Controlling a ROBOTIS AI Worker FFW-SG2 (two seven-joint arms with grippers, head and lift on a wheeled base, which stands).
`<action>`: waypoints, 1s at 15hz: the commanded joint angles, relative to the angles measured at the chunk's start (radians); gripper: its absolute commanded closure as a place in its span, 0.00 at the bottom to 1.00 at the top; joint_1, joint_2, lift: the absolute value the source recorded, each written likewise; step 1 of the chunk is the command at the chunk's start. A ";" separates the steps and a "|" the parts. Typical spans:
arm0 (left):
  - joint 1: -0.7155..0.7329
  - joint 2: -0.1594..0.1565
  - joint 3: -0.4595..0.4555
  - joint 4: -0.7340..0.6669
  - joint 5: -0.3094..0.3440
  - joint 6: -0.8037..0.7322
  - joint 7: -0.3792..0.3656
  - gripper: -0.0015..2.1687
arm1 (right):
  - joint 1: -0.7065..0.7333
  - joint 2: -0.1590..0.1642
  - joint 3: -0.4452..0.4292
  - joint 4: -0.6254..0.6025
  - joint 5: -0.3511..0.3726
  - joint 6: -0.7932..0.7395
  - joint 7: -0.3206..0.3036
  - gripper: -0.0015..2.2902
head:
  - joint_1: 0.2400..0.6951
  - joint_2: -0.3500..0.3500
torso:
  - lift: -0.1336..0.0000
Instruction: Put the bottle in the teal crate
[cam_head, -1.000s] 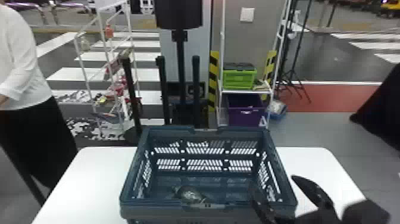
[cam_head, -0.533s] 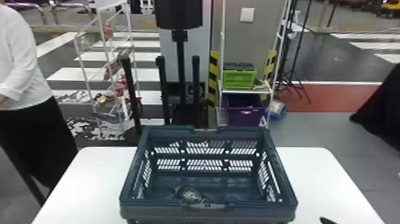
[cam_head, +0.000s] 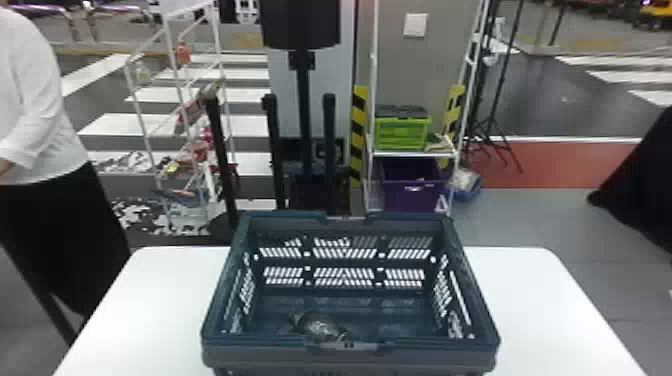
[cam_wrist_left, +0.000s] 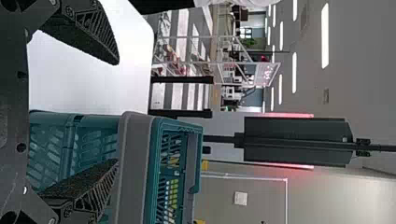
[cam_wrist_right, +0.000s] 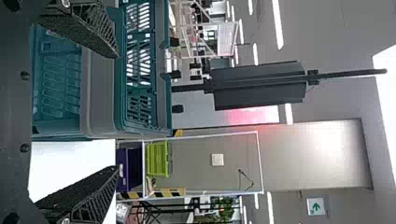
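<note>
The bottle (cam_head: 317, 326) is lying on its side inside the teal crate (cam_head: 280, 357), resting on the crate floor near the wall closest to the robot, slightly left of centre. The crate is standing upright, with its top open, on the white table (cam_head: 540, 300). The left gripper (cam_wrist_left: 116, 111) is holding its two fingers wide apart, with nothing between them; in the left wrist view, one finger is overlapping the crate and the other the tabletop. The right gripper (cam_wrist_right: 116, 112) is likewise holding its fingers wide and is carrying nothing; its fingers are overlapping the crate and the tabletop in the right wrist view. Beyond the table, a white rack (cam_head: 412, 154) is supporting a green crate (cam_head: 400, 134) above a purple bin (cam_head: 410, 195).
</note>
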 joint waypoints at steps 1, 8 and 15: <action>0.007 0.000 0.003 -0.003 -0.003 0.000 0.000 0.07 | 0.011 0.002 -0.007 0.009 -0.007 -0.011 0.000 0.02 | 0.57 0.50 | 1.00; 0.016 -0.003 0.007 -0.001 -0.003 -0.024 -0.002 0.07 | 0.028 0.002 -0.008 0.012 -0.010 -0.007 0.002 0.02 | 0.57 0.50 | 1.00; 0.024 -0.003 0.006 0.003 -0.007 -0.036 -0.002 0.07 | 0.036 0.005 -0.012 0.009 -0.011 -0.007 0.002 0.02 | 0.57 0.50 | 1.00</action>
